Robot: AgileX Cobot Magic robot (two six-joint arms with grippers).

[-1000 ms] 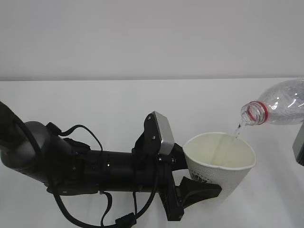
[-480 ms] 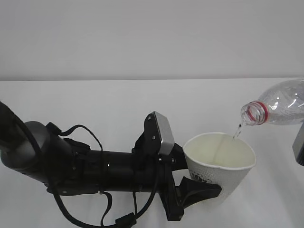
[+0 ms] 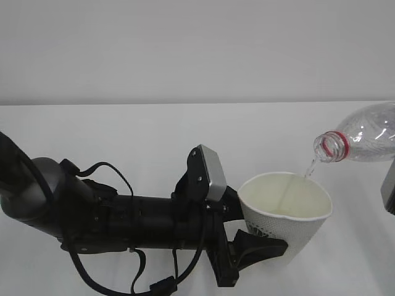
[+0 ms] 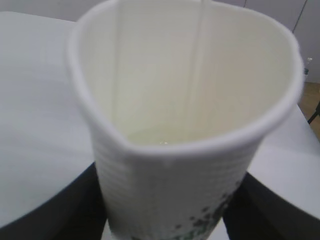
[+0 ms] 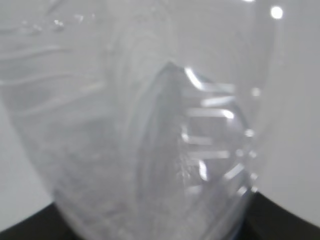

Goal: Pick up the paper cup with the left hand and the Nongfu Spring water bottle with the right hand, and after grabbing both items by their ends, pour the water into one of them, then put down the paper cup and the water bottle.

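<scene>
Since the earlier frames almost nothing has shifted: the Nongfu Spring water bottle (image 3: 364,139) has tipped a touch further, its mouth sitting a shade higher and further right, while the left hand (image 3: 256,246) and the paper cup (image 3: 285,209) sit where they were.

The left pincer is closed on the lower part of the cup, its black fingers (image 4: 82,210) pressed against both sides of the wall, so the rim is squeezed out of round. The cup stands upright at the near right of the white table (image 3: 136,135), tilted slightly right. A little pale liquid lies in its bottom.

The bottle hangs at the far right edge, lying nearly level with its open, red-ringed neck pointing left and down, above the cup's right rim and apart from it. A thin stream of water (image 3: 310,166) falls from the mouth into the cup.

The right hand (image 3: 389,188) shows only as a dark block at the right edge below the bottle. In the right wrist view the clear ribbed bottle fills the picture, with dark gripper parts at the bottom corners on both sides of it, so the right pincer holds the bottle.
</scene>
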